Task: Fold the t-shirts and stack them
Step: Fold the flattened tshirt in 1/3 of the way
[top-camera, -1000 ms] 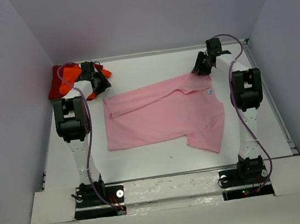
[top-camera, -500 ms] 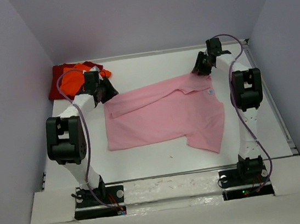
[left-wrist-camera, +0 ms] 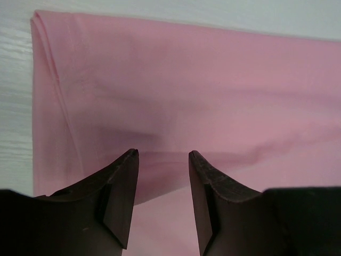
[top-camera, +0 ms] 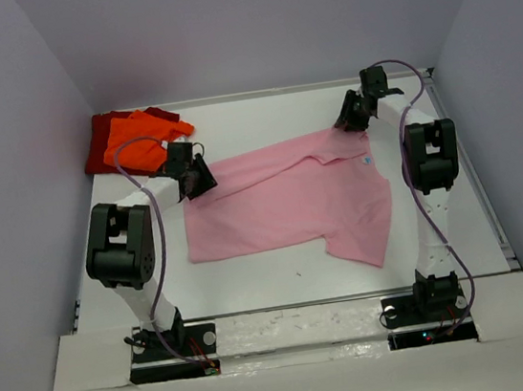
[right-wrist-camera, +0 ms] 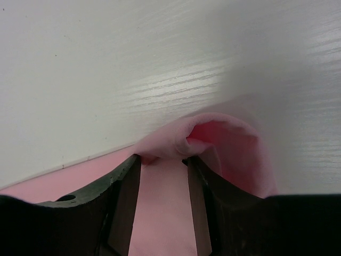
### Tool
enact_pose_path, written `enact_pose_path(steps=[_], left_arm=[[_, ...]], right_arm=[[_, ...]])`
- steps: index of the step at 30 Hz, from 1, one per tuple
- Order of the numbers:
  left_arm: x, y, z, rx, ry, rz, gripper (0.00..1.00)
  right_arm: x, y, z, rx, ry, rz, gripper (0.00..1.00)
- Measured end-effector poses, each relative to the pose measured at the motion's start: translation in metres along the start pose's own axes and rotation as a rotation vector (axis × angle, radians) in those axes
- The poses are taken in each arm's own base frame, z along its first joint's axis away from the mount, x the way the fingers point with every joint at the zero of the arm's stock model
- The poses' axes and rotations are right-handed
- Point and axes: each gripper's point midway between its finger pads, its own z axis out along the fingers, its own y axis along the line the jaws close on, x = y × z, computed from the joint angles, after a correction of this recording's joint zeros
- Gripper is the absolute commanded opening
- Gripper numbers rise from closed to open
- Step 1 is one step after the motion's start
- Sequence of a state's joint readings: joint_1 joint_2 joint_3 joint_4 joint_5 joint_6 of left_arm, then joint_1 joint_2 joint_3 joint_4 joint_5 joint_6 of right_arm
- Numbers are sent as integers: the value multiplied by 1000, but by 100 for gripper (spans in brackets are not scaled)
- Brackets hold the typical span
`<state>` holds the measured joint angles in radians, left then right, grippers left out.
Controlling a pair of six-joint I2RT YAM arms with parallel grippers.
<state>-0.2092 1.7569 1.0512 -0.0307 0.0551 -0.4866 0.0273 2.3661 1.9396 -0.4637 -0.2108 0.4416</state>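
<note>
The light pink t-shirt [top-camera: 282,202] lies partly folded on the middle of the table, neck label toward the right. My left gripper [top-camera: 196,177] hovers over its back left corner. In the left wrist view the gripper [left-wrist-camera: 163,154] is open, with only flat pink cloth [left-wrist-camera: 213,90] beneath it. My right gripper [top-camera: 348,118] sits at the shirt's back right sleeve. It is open [right-wrist-camera: 162,157], and a raised fold of pink cloth [right-wrist-camera: 229,144] bunches against its fingertips. The orange t-shirt [top-camera: 138,135] lies crumpled on the dark red one [top-camera: 99,149] in the back left corner.
The white table [top-camera: 282,279] is boxed in by grey walls on the left, back and right. A raised rail [top-camera: 477,186] runs along its right edge. Both arm bases stand at the near edge.
My left arm has swung right and nearer, from over the orange and dark red pile to the pink shirt's back left corner. The right arm has not moved.
</note>
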Motion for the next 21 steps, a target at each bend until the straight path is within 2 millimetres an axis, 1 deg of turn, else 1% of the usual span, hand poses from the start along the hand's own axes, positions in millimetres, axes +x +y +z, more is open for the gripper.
enact_pose_path(steps=[4, 9, 13, 16, 18, 21], left_arm=[[19, 1, -6, 3, 23, 5, 52], [30, 5, -20, 14, 26, -7, 52], [37, 8, -26, 22, 23, -17, 52], [50, 12, -32, 33, 36, -30, 52], [56, 10, -35, 46, 48, -37, 52], [53, 5, -40, 68, 44, -44, 52]], right_arm=[[0, 0, 0, -6, 3, 3, 47], [0, 0, -1, -15, 7, 9, 47], [0, 0, -1, -20, 8, 11, 47], [0, 0, 0, -23, 8, 11, 47], [1, 0, 0, -25, 9, 11, 47], [1, 1, 0, -27, 9, 13, 47]])
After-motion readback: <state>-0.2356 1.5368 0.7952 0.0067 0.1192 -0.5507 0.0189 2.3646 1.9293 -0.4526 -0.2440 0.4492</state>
